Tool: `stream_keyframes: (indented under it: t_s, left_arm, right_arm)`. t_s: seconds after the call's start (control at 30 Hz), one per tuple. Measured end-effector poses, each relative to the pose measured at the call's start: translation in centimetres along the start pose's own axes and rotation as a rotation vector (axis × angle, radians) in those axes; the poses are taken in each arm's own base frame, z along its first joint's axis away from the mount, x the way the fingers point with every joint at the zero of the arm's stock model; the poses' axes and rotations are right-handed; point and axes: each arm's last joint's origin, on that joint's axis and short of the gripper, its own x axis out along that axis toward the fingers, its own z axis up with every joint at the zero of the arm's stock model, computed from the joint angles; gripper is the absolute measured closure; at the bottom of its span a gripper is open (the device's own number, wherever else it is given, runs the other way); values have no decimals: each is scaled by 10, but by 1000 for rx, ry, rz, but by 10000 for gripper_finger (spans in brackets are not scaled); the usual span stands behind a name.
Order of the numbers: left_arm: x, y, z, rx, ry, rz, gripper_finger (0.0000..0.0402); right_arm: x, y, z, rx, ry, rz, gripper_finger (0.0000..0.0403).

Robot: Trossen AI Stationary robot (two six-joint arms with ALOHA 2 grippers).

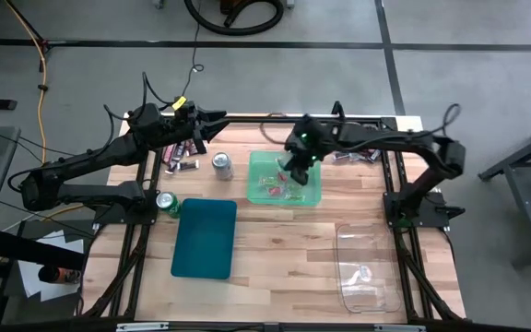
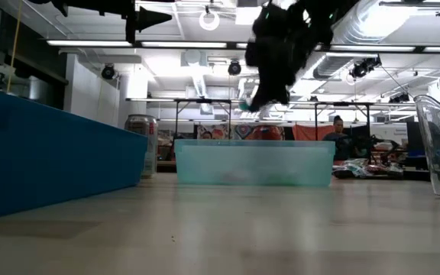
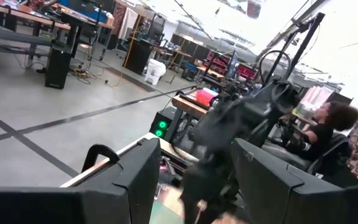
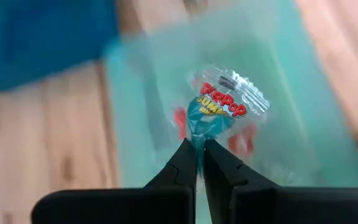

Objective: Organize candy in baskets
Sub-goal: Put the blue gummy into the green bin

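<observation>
My right gripper (image 1: pixel 294 171) hangs over the translucent light green basket (image 1: pixel 284 178), slanting down, shut on a candy (image 4: pixel 222 109): a teal sweet in a clear wrapper with red and yellow print. A few red candies (image 1: pixel 275 191) lie in that basket. The dark teal basket (image 1: pixel 204 238) sits nearer the front, and the clear basket (image 1: pixel 367 267) is at the front right. More candy lies at the far left (image 1: pixel 184 157) and far right (image 1: pixel 353 155). My left gripper (image 1: pixel 218 120) waits open and level, high over the far left. My right gripper pinches the wrapper's gathered end (image 4: pixel 197 138) between its two fingertips. The fingers slant down from the table's right. The candy sticks out past the fingertips, lifted clear above the light green basket (image 2: pixel 254 163).
Two soda cans stand on the table, one by the green basket's left (image 1: pixel 221 164) and one by the teal basket's far left corner (image 1: pixel 167 203). Bare wood lies in the middle and at the front between the teal and clear baskets. A person sits beyond the table.
</observation>
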Motion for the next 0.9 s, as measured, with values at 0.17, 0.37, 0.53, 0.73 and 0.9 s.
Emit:
stream_keyframes:
  t_s: [0.17,0.37,0.53,0.73,0.9]
  left_arm:
    - [0,0,0,0,0,0,213]
    - [0,0,0,0,0,0,213]
    - [0,0,0,0,1,1,213]
    - [0,0,0,0,2,1,213]
    - [0,0,0,0,3,1,213]
  right_arm:
    - [41,-12,-13,82,143,-49,399]
    - [70,-24,-26,166,235,-168,399]
    - [81,-30,-34,227,286,-272,399]
    - [85,-31,-35,267,286,-282,399]
    - [86,-24,-33,237,275,-241,399]
